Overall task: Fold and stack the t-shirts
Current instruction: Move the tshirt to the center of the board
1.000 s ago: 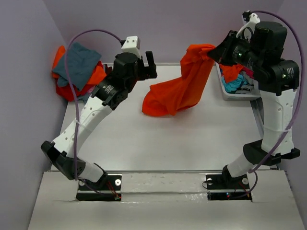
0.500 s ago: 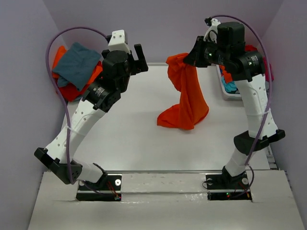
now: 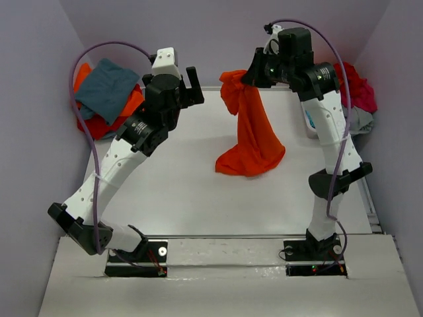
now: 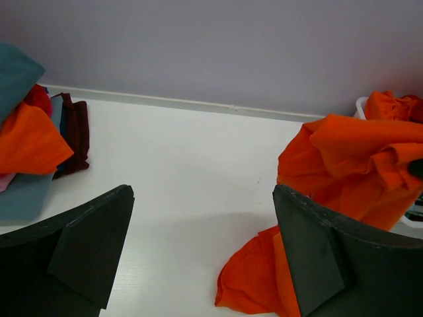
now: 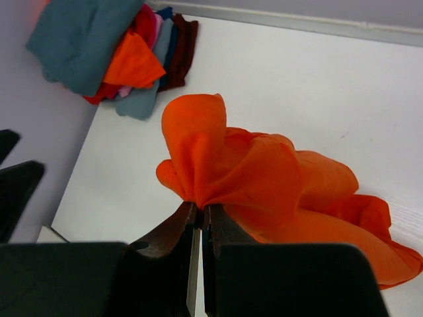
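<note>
Right gripper (image 3: 248, 78), at twelve o'clock, pinches the bright orange t-shirt (image 3: 254, 135), which hangs with its lower end pooled on the table (image 3: 178, 191) centre. Left gripper (image 3: 192, 80), at eleven o'clock, gapes wide, empty.

Noted white bin (image 4: 361, 105) mostly covered by orange t-shirt (image 4: 350, 165) and cropped at right edge. Noted shirt pile (image 4: 30, 142) cropped at left edge.

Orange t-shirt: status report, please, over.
Right tool shut on orange t-shirt, raised, lower end resting on table. Left tool open, empty. Shirt pile far left, apart.
</note>
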You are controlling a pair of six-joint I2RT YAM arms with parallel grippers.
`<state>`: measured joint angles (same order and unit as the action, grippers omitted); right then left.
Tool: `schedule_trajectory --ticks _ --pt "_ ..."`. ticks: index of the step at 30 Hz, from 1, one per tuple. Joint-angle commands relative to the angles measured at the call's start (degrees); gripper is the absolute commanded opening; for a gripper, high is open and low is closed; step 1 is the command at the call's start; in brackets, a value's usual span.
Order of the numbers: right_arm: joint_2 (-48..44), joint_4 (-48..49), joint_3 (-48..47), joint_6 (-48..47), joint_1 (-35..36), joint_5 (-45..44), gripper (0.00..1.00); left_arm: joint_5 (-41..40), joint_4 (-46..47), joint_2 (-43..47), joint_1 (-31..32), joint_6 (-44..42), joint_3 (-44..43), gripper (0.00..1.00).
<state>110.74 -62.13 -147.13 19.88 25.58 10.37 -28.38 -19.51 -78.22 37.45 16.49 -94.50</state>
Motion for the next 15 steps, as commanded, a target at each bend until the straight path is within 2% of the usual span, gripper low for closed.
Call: schedule_trajectory --ticks 1,3,5,7,9,11,12,13,14,15 --pt "-9.8 8.7 -0.2 -2.6 3.2 3.8 0.07 -1.8 3.4 1.8 0.0 1.3 1.6 0.99" --pt "-10.0 8.5 2.8 -3.1 3.2 5.0 0.07 -1.5 3.8 1.5 0.0 1.6 1.7 0.99" --pt "-7.8 4.2 2.9 -3.6 3.8 7.1 0.07 -1.5 4.4 1.0 0.0 1.8 1.6 0.99" --pt "-6.7 1.7 6.0 -4.0 4.3 5.9 0.07 -1.7 4.7 0.9 0.0 1.9 1.7 0.99" --pt "-7.7 3.1 10.5 -3.4 4.3 4.1 0.08 -1.6 4.7 0.8 0.0 1.8 1.8 0.99" --pt "-9.3 3.3 14.0 -2.8 4.3 1.1 0.28 -1.8 4.6 0.8 0.0 2.0 1.9 0.99" --pt "-9.3 2.8 15.1 -2.7 4.3 -1.7 0.57 -1.7 4.6 0.9 0.0 2.1 1.9 0.99" --pt "-9.2 1.4 15.0 -2.8 4.3 -2.8 0.75 -1.8 4.6 1.0 0.0 2.0 2.2 0.99" --pt "-8.9 0.6 14.9 -2.8 4.3 -3.8 0.85 -1.9 4.7 1.2 0.0 2.1 2.3 0.99" --pt "-8.4 -0.1 14.8 -2.7 4.3 -4.9 0.99 -1.9 4.7 1.2 0.0 2.0 2.5 0.99"
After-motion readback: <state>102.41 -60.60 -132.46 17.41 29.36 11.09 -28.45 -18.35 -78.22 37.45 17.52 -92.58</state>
